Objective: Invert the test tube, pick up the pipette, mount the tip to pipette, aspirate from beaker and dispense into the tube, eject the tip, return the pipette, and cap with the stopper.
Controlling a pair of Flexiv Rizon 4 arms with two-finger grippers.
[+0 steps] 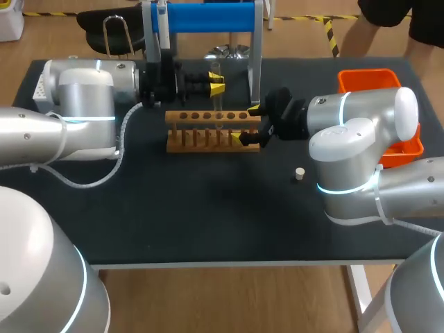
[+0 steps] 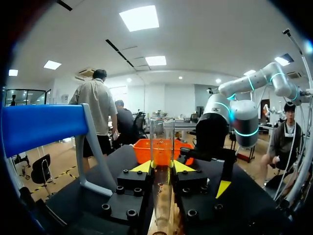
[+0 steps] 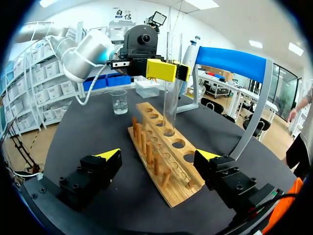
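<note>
A clear test tube (image 1: pixel 216 69) stands upright over the wooden rack (image 1: pixel 208 130), with my left gripper (image 1: pixel 216 84) shut on it. In the left wrist view the tube (image 2: pixel 162 147) rises between the yellow tips of the left gripper (image 2: pixel 162 167). Seen from the right wrist, the tube (image 3: pixel 171 98) reaches down to a hole in the rack (image 3: pixel 164 156). My right gripper (image 3: pixel 159 156) is open and straddles the rack's near end (image 1: pixel 248 125). The pipette (image 1: pixel 161 24) hangs on the blue stand (image 1: pixel 208 17). A beaker (image 3: pixel 120 102) stands beyond the rack. A small stopper (image 1: pixel 300 173) lies on the table.
An orange bin (image 1: pixel 378 83) sits at the back right, behind my right arm. The blue stand's metal legs (image 1: pixel 258 55) come down just behind the rack. The dark tabletop (image 1: pixel 194 208) stretches in front of the rack.
</note>
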